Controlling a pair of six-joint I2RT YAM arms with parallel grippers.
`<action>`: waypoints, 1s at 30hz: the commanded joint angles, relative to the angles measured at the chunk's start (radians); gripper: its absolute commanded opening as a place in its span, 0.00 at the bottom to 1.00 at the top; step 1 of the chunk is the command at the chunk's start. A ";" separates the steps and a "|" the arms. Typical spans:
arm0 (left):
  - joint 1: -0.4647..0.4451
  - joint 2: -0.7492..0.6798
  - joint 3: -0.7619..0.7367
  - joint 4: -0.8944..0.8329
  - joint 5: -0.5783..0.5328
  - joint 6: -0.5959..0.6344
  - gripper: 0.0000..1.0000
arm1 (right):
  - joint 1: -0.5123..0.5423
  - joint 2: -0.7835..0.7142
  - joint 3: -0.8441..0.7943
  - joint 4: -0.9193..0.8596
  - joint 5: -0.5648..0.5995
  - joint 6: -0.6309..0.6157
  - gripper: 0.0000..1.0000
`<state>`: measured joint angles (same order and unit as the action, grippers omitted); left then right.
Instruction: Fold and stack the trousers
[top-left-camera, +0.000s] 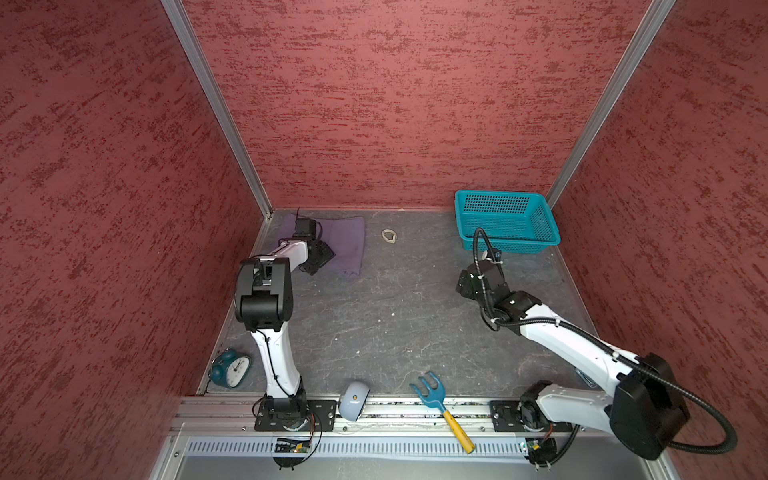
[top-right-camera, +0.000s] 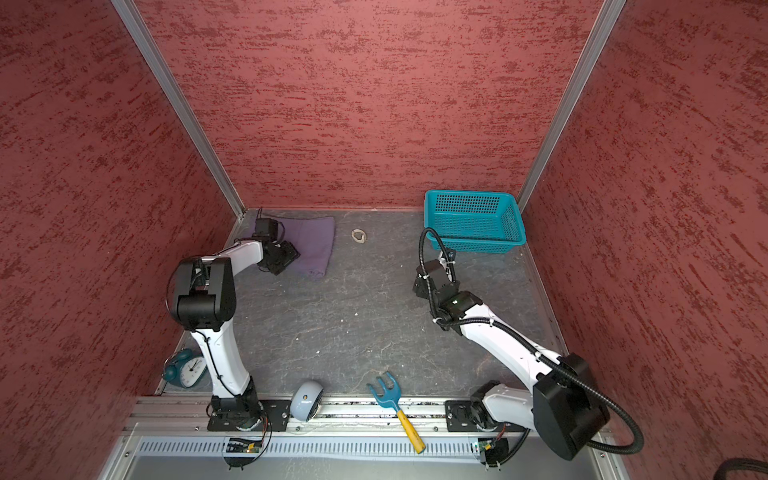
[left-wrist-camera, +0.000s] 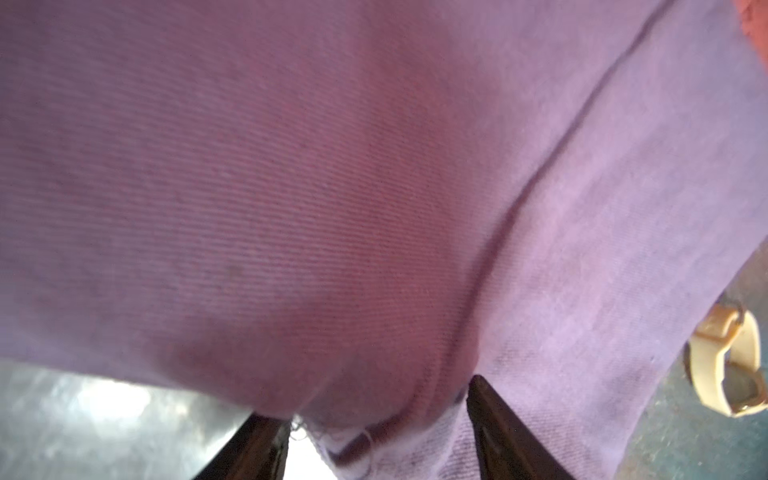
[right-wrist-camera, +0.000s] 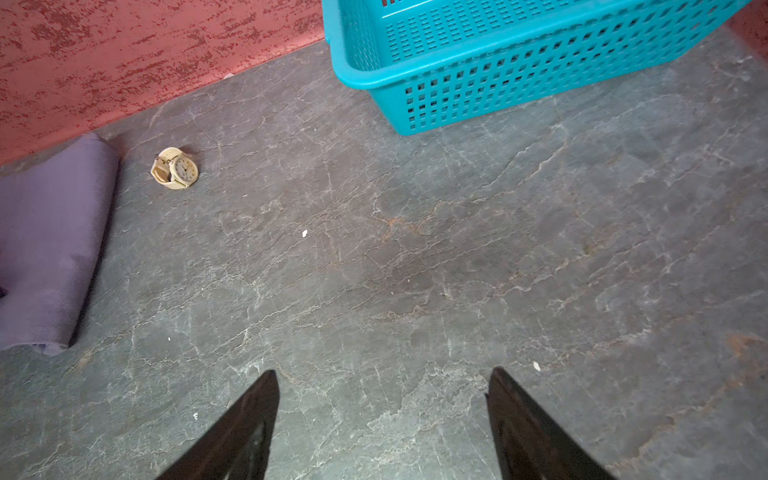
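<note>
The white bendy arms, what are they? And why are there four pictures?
They are two robot arms with pincers. Two pictures look down from above; the close ones come from a camera on each wrist. On the grey table lie folded purple trousers, a teal basket, a small watch, an alarm clock and a toy rake. The left gripper sits right at the trousers' edge, fingers astride the cloth; I cannot tell if it pinches. The right gripper is open and holds nothing.

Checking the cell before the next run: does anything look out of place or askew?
Yes. The blue rake lies skewed across the front rail, handle poking past it. A pale rounded object rests on the same rail. A wristwatch lies loose on the table near the folded trousers.
</note>
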<state>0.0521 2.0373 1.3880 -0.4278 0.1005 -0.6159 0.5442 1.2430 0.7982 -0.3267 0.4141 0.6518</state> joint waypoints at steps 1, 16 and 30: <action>0.039 0.062 0.010 -0.006 0.001 -0.012 0.67 | -0.013 0.030 0.045 0.000 0.009 0.018 0.79; 0.063 0.057 0.015 0.027 0.039 -0.040 0.65 | -0.030 0.136 0.120 -0.004 -0.024 -0.007 0.80; -0.164 -0.216 -0.229 0.023 -0.030 -0.058 0.67 | -0.060 0.109 0.071 0.046 -0.089 -0.027 0.78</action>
<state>-0.0933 1.8366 1.1625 -0.3889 0.1051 -0.6689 0.4969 1.3808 0.8860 -0.3119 0.3412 0.6346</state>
